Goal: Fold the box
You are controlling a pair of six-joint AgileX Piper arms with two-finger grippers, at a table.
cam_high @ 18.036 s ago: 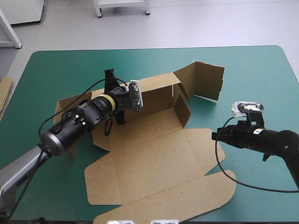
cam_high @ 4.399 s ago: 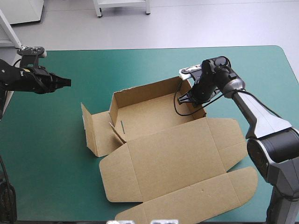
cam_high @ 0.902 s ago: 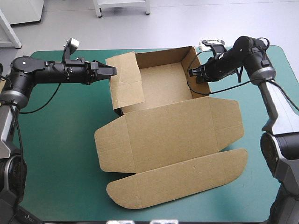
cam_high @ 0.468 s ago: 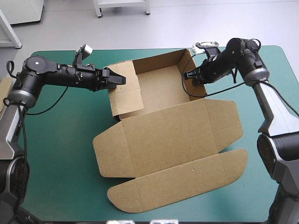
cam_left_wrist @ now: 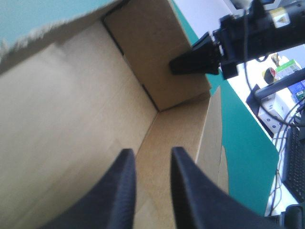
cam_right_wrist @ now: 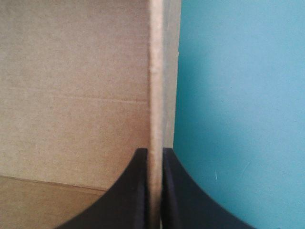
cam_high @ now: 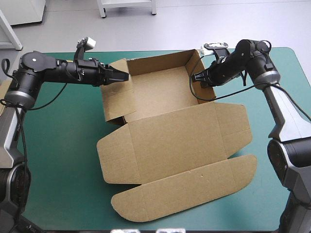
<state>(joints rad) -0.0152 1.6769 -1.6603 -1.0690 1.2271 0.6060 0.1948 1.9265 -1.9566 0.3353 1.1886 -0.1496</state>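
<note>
The brown box (cam_high: 170, 141) lies mid-table as an open tray with its lid flat toward the front edge. My left gripper (cam_high: 125, 76) is at the top edge of the tray's left side flap (cam_high: 119, 99), which leans outward. In the left wrist view this gripper (cam_left_wrist: 151, 151) is open by a narrow gap and points into the tray (cam_left_wrist: 71, 119), with no board between its fingers. My right gripper (cam_high: 194, 77) is shut on the top edge of the right wall. The right wrist view shows that wall's edge (cam_right_wrist: 153, 71) pinched between the fingers (cam_right_wrist: 154, 150). The left wrist view also catches the right gripper (cam_left_wrist: 190, 59).
The lid's rounded front flap (cam_high: 184, 189) reaches close to the table's front edge. Bare teal-green cover (cam_high: 58, 145) lies to the left of the box and a narrower strip (cam_high: 272, 184) to its right. A sliver of more brown board (cam_high: 3, 92) shows at the table's left edge.
The left side flap has swung outward from over the tray's floor toward the left. My left gripper has drawn back slightly with it. The right gripper keeps its hold on the right wall.
</note>
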